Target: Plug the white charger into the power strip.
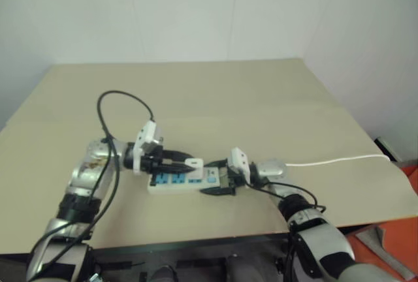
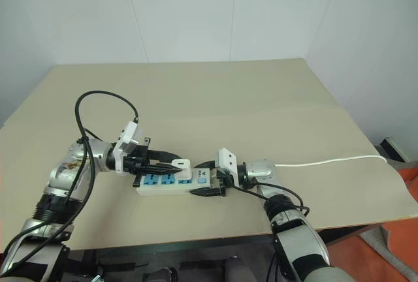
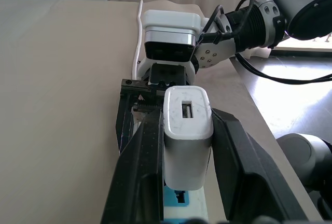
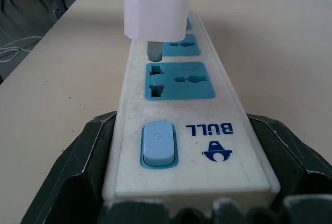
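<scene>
Left pincer (image 1: 186, 160) clamps white charger (image 3: 187, 136); right pincer (image 1: 219, 177) apparently grips power strip (image 4: 179, 115).

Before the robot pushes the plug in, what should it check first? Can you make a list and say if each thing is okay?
1. Is the white charger held tight? Ok: the left gripper is shut on it, one finger on each side.
2. Is the power strip kept from sliding? Ok: the right gripper has a finger on each side of its switch end.
3. Are the prongs above a blue socket? Ok: a prong hangs just over the middle socket's edge.
4. Is the plug in yet? Not ok: a gap shows under it.
5. Are both prongs lined up with the holes? Cannot tell.
6. Is the strip switched on? Cannot tell.
</scene>
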Robot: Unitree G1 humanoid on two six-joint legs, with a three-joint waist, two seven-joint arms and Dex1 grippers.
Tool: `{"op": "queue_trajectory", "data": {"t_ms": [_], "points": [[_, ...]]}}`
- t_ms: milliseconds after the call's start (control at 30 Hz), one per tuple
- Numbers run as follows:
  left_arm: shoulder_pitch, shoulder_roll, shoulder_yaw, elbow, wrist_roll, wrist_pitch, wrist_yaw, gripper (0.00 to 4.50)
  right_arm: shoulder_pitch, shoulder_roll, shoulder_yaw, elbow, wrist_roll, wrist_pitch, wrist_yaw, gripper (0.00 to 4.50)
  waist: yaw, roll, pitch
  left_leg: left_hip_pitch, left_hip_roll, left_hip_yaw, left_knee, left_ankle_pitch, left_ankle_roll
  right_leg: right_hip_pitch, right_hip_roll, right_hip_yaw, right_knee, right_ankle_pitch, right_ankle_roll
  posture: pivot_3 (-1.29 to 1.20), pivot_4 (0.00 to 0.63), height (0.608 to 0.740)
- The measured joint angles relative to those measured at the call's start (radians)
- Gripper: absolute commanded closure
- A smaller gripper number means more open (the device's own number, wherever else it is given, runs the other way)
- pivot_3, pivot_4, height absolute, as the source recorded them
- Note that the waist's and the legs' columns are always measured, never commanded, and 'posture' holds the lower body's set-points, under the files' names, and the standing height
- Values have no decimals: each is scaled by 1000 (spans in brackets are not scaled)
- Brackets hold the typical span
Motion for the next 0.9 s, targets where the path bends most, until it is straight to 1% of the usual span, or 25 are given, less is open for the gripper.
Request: {"op": "queue_trajectory", "data": {"t_ms": [267,900], "points": [[22,-11,-11,1,18,-21,6,3528,0,0,0,0,0,0,0,1087,0,0,0,0,0,0,0,0,0,0,0,0,0,0,0,0,150,740],[22,-21,-18,25,37,-49,20,3528,1,-1,0,-2,0,0,0,1087,0,0,0,0,0,0,0,0,0,0,0,0,0,0,0,0,150,740]]}}
